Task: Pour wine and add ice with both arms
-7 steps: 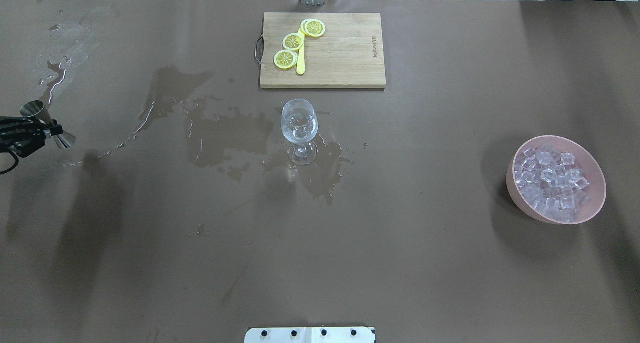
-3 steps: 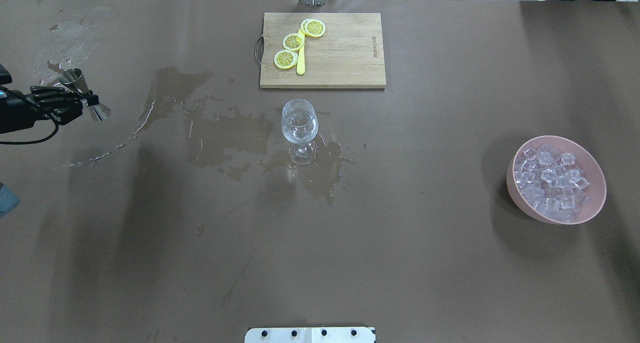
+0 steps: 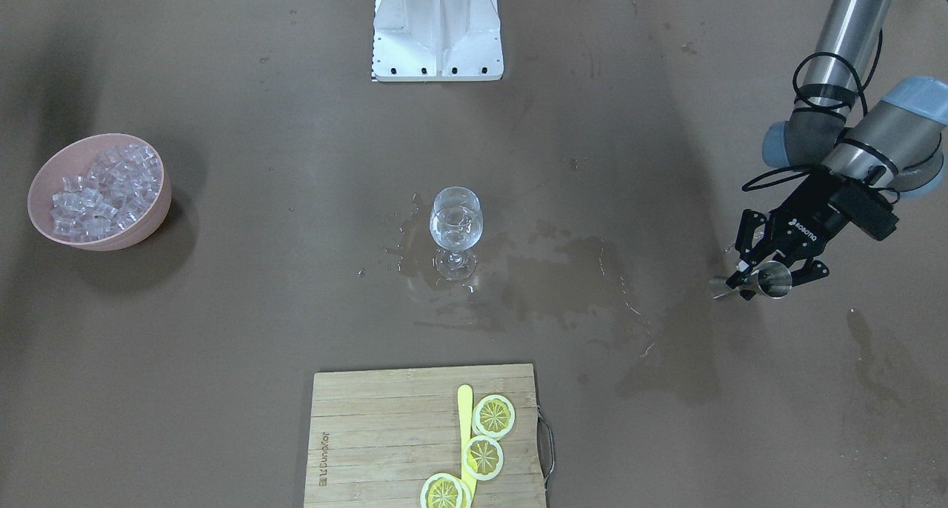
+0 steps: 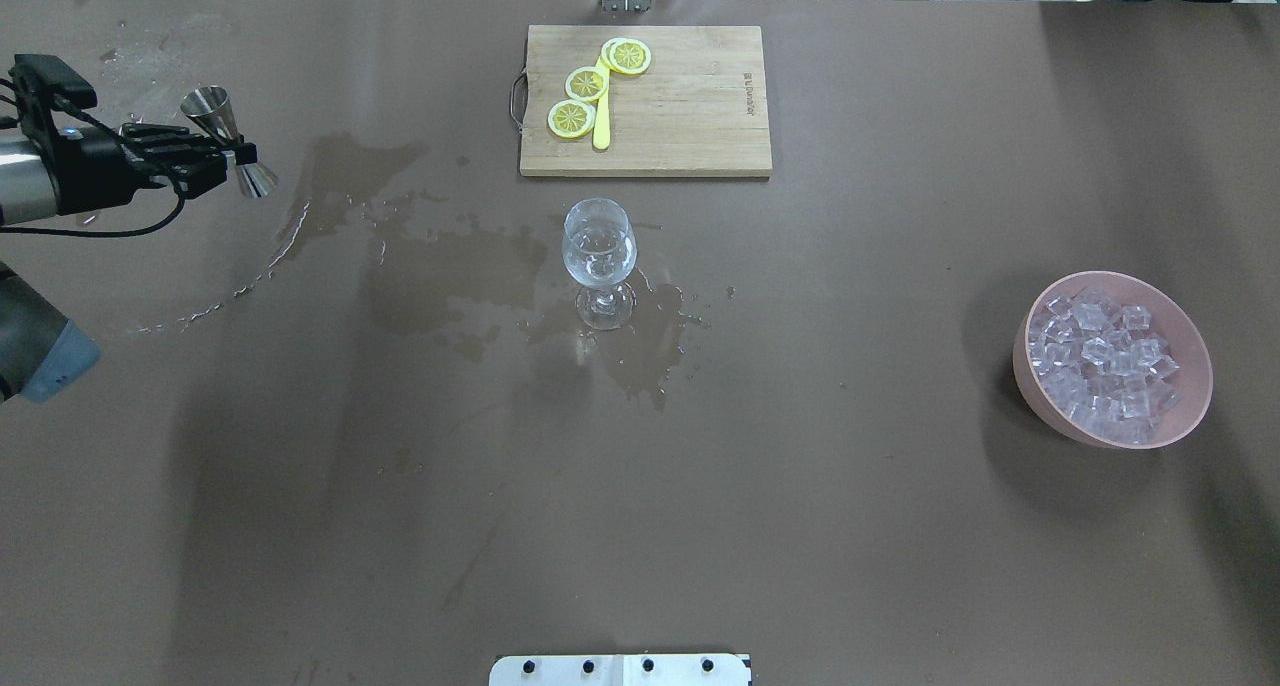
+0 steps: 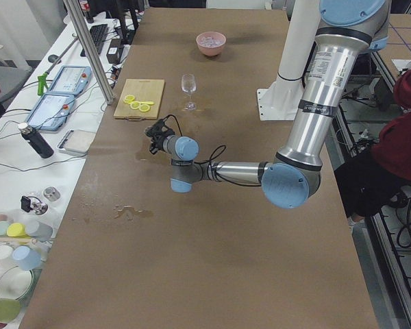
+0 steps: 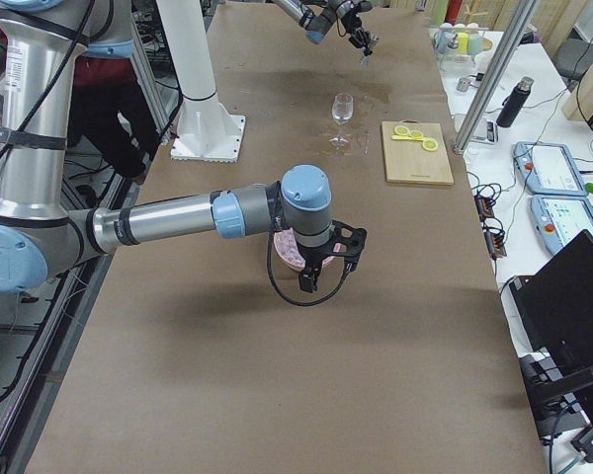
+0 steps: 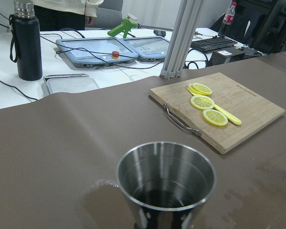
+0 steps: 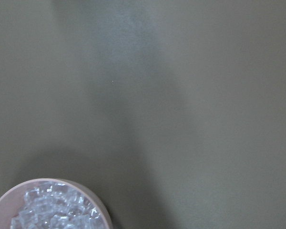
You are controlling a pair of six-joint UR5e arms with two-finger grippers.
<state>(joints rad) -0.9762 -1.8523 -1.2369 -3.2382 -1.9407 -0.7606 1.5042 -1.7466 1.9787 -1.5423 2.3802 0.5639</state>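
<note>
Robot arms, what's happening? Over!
Left gripper shut on jigger. Right gripper: can't tell, beside ice bowl. Wine glass stands in spill, path clear.

We view the brown worktop (image 3: 222, 330) from across the robot. At centre stands a stemmed wine glass (image 3: 455, 231), upright, holding a little clear wine (image 3: 455, 234); wet patches (image 3: 563, 271) spread around and beside its foot. At far left we see a pink bowl (image 3: 152, 212) heaped with ice (image 3: 104, 189). At the bottom edge lies a wooden cutting board (image 3: 385, 434) bearing four lemon slices (image 3: 485, 456) and a yellow knife (image 3: 464, 419). At right, the left arm (image 3: 852, 56) reaches in; its black hand (image 3: 766, 275) clasps a steel jigger (image 3: 759, 282) at the waist. A white bracket (image 3: 437, 30) sits at top centre.
</note>
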